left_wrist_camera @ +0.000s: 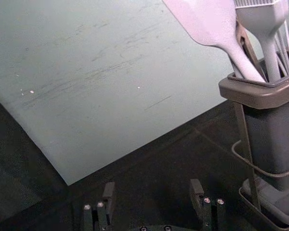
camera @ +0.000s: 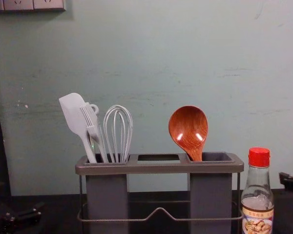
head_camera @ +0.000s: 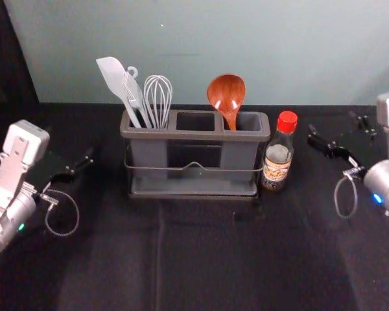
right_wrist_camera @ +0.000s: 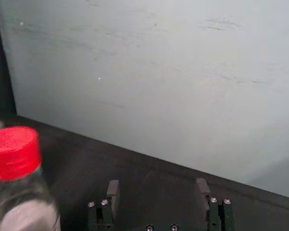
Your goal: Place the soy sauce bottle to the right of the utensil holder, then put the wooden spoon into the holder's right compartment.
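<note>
Withdrawal seems all that is called for, since the soy sauce bottle (head_camera: 277, 165) is stood upright just beside the right end of the utensil holder (head_camera: 194, 135) and the wooden spoon (head_camera: 226, 96) is seated bowl-up in the right compartment (head_camera: 249, 121). The right gripper (right_wrist_camera: 158, 187), spread and empty beyond the bottle, should be drawn outward before being turned; the left gripper (left_wrist_camera: 152, 187), likewise parted and empty, can be left beside the holder's left end.

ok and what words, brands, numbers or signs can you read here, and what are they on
Bottle, on its label: a row of small characters above a food picture, too small to read.
Holder and spoon: no lettering that I can make out.
So there is nothing I can quote.
</note>
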{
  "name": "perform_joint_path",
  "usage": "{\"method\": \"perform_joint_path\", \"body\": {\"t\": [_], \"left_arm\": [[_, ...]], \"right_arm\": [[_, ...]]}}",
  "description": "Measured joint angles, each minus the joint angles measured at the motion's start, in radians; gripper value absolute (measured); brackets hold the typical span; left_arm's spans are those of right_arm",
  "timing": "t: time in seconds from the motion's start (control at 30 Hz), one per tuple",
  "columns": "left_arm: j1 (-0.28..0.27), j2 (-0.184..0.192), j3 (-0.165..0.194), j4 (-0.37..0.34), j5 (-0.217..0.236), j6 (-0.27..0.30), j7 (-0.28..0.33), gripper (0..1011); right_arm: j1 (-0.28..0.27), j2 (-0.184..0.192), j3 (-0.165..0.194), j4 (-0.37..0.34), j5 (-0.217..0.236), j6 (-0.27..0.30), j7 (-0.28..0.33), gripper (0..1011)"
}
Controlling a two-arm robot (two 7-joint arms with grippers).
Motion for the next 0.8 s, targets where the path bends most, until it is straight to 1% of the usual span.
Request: {"method": "perform_joint_path", "body": {"t": [0.1,0.17,0.23,0.37,0.47,0.8], "left_arm": [[0.0,0.0,0.0,0.0,0.0,0.0,0.0,1000],[0.0,0.0,0.0,0.0,0.0,0.0,0.0,1000],[0.0,0.0,0.0,0.0,0.0,0.0,0.0,1000],[0.0,0.0,0.0,0.0,0.0,0.0,0.0,1000],[0.0,0.0,0.0,0.0,0.0,0.0,0.0,1000],[0.0,0.0,0.0,0.0,0.0,0.0,0.0,1000]], "right_arm": [[0.034,-0.027,-0.008,0.055,-0.009,-0.029,-0.013,1002],[0.047,-0.041,-0.014,0.078,-0.016,-0.04,-0.017,1002],[0.05,-0.047,-0.019,0.084,-0.023,-0.043,-0.022,1002],[0.048,-0.055,-0.026,0.085,-0.043,-0.041,-0.034,1002],[0.04,-0.057,-0.027,0.075,-0.059,-0.029,-0.048,1002],[0.042,-0.056,-0.027,0.076,-0.056,-0.03,-0.047,1002]]}}
